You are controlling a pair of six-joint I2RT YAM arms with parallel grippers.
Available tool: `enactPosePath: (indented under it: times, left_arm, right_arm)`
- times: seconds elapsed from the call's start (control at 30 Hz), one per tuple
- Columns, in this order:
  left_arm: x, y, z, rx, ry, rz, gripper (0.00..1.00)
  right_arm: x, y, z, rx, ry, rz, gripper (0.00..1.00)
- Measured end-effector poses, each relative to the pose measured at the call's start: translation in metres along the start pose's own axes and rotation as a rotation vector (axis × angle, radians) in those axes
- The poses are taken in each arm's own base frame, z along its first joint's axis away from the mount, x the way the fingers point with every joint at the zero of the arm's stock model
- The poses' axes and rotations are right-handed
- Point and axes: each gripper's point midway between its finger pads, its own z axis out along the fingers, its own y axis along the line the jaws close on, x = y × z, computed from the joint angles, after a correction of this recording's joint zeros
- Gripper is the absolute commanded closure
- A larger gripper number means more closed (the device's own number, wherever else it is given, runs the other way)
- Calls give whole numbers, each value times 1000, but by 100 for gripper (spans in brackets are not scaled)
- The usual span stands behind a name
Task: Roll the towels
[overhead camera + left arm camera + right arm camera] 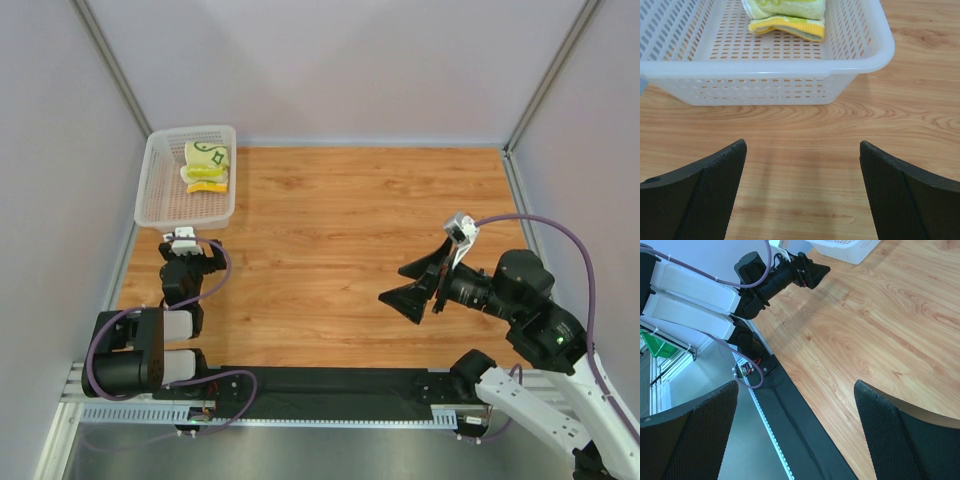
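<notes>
1. The left arm and the right arm are built of black joints and white link covers.
2. A purple cable is routed along each arm.
3. Broad black fingers with mesh-textured faces are fitted.
4. A small silver-white camera is mounted on the right wrist.

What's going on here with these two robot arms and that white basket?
Nothing is being held right now. Both towels, the green-lined towel on top of the orange-edged towel, sit bundled together inside the basket at the table's far left corner. The left gripper is open and empty, hovering just short of the basket's near wall. The right gripper is open too, over the table's right side, away from the towels.
</notes>
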Motion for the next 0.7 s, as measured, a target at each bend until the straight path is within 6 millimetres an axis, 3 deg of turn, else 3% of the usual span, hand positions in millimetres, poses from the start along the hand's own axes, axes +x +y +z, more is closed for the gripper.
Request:
enactPosePath:
  times: [0.53,0.7]
  left_arm:
    - [0,0,0,0,2,0,0]
    - [-4,-7,9,41,22,14,0]
  right_arm:
    - [5,2,8,-28,-5,73,0]
    - [2,-2,11,-15,-33,113,0]
